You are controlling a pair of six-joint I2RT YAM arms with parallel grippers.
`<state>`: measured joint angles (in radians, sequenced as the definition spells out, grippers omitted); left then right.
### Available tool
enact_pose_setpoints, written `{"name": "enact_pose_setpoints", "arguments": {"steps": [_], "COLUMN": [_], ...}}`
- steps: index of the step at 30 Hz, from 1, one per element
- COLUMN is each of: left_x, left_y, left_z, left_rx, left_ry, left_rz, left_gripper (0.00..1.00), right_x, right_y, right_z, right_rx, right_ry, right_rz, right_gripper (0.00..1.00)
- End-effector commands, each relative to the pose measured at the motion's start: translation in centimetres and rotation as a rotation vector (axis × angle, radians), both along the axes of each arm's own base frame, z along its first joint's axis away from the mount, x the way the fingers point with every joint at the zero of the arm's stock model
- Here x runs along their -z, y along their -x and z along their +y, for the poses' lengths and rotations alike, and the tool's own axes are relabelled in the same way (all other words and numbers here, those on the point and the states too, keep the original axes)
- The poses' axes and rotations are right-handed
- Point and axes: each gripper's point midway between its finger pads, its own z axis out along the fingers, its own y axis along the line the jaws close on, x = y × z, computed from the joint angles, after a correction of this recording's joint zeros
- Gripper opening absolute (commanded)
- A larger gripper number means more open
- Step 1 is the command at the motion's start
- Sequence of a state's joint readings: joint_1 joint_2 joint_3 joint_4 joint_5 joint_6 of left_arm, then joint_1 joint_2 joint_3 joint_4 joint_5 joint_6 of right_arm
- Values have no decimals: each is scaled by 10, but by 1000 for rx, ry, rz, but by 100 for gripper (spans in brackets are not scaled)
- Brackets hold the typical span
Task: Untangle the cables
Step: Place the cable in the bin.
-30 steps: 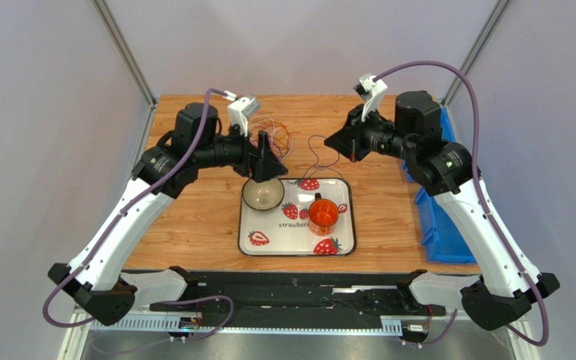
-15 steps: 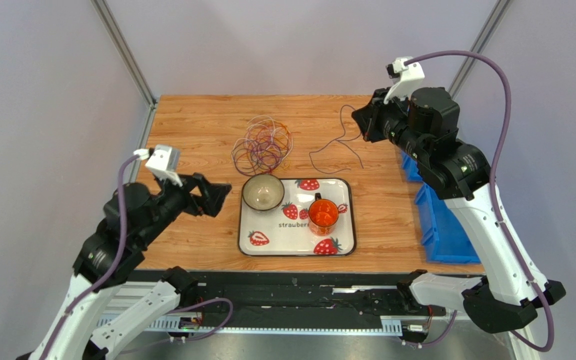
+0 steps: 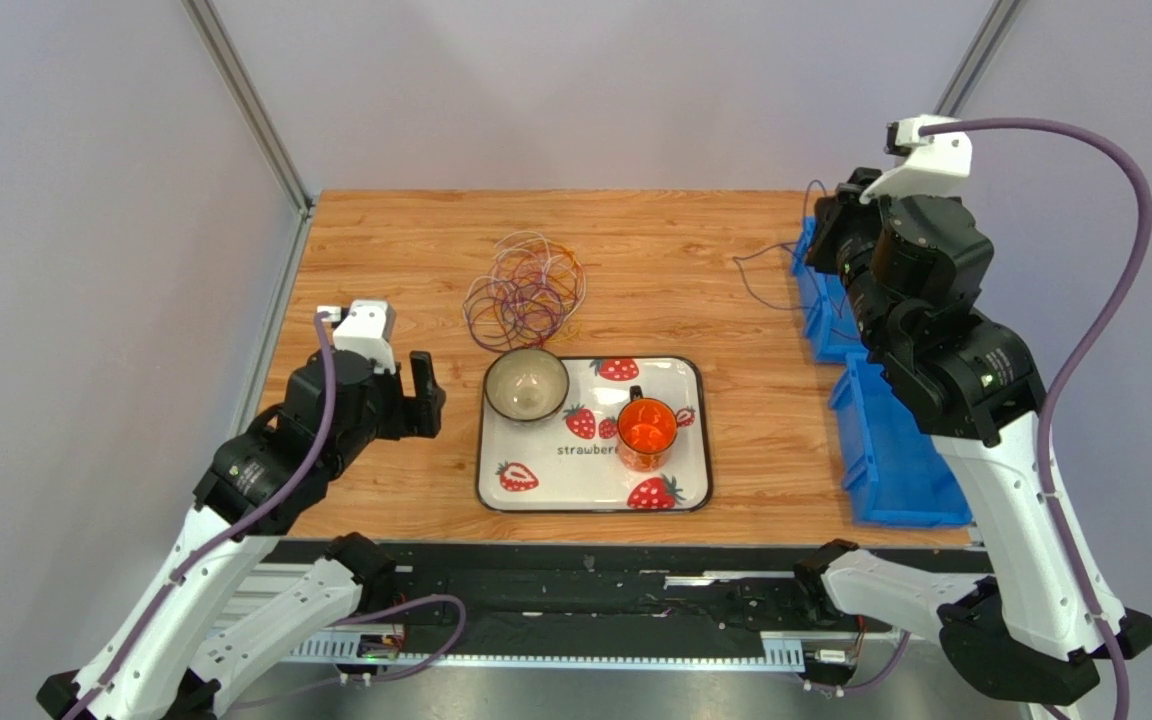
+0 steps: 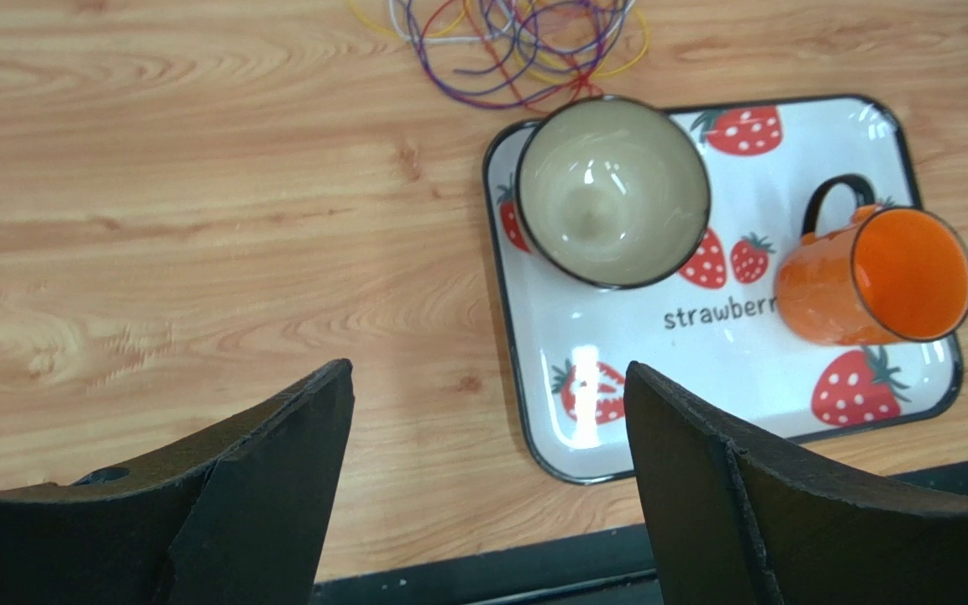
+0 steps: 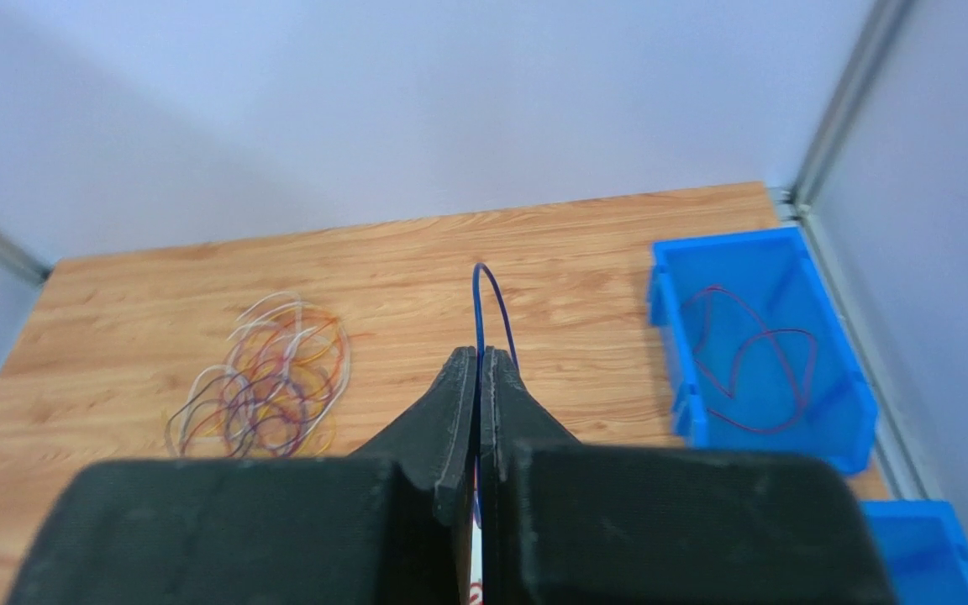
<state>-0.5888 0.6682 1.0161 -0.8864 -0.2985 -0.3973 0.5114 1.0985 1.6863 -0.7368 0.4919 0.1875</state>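
Pinching a single cable tight, the right gripper holds it far right by the blue bin, likely for sorting. The left gripper hangs spread and empty near left. The tangled cables lie just beyond the bowl.

Cables lie tangled (purple, orange, yellow).

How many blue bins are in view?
2. Both sit at the table's right edge: the far blue bin holds red cable, the near blue bin is partly hidden behind the right arm.
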Motion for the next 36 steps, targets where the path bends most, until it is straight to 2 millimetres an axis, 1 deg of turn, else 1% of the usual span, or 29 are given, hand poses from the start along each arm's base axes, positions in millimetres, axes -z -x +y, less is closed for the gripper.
{"name": "enact_pose_setpoints", "arguments": {"steps": [1, 2, 3, 4, 6, 7, 8, 12, 16, 20, 21, 24, 25, 26, 27, 28, 29, 30, 31, 32, 33, 34, 35, 36], "left_x": [-1, 1, 1, 2, 4, 6, 6, 9, 10, 11, 13, 13, 13, 13, 13, 13, 13, 13, 14, 14, 14, 16, 17, 17], "left_y": [1, 0, 1, 1, 2, 2, 2, 3, 4, 5, 6, 6, 7, 8, 8, 8, 8, 8, 8, 8, 7, 7, 6, 6], "left_z": [7, 8, 7, 5, -2, -4, -5, -10, -15, -17, -18, -20, -20, -20, -21, -21, -21, -21, -21, -22, -22, -22, -22, -22], "left_rx": [-32, -35, -28, -18, 15, 22, 30, 56, 82, 96, 103, 111, 115, 117, 121, 123, 124, 124, 124, 124, 122, 120, 119, 119], "left_ry": [-10, -19, -20, -18, -8, -5, -4, 0, 10, 14, 13, 16, 17, 19, 20, 23, 22, 22, 21, 21, 18, 15, 13, 11], "left_rz": [-5, 1, 4, 8, 21, 27, 28, 38, 44, 49, 55, 57, 58, 57, 58, 56, 54, 54, 57, 57, 59, 66, 68, 70], "left_gripper": [87, 87, 86, 86, 83, 82, 82, 82, 82, 82, 82, 81, 81, 81, 80, 80, 80, 80, 80, 80, 80, 79, 79, 79], "right_x": [-11, -9, -6, 0, 1, 8, 8, 20, 39, 65, 77, 92, 102, 108, 112, 121, 125, 125, 136, 140, 143, 149, 160, 165], "right_y": [14, 19, 24, 31, 46, 56, 67, 91, 105, 110, 109, 113, 112, 111, 113, 111, 111, 112, 108, 107, 106, 101, 98, 94], "right_z": [-51, -65, -73, -86, -100, -113, -121, -142, -155, -161, -164, -170, -170, -172, -178, -179, -181, -188, -187, -189, -195, -192, -193, -196], "right_rx": [240, 312, 347, 411, 463, 524, 546, 631, 704, 750, 769, 799, 801, 813, 846, 847, 855, 884, 868, 866, 893, 861, 855, 864], "right_ry": [29, 43, 57, 79, 75, 92, 84, 71, 101, 92, 105, 85, 94, 103, 104, 114, 112, 105, 104, 92, 72, 56, 56, 45], "right_rz": [-25, -19, -10, 11, 10, 27, 20, 25, 67, 99, 119, 137, 157, 172, 181, 206, 215, 213, 239, 243, 241, 256, 279, 289], "right_gripper": [0, 0, 0, 0, 0, 0, 0, 0, 0, 0, 0, 0, 0, 0, 0, 0, 0, 0, 0, 0, 0, 0, 0, 0]}}
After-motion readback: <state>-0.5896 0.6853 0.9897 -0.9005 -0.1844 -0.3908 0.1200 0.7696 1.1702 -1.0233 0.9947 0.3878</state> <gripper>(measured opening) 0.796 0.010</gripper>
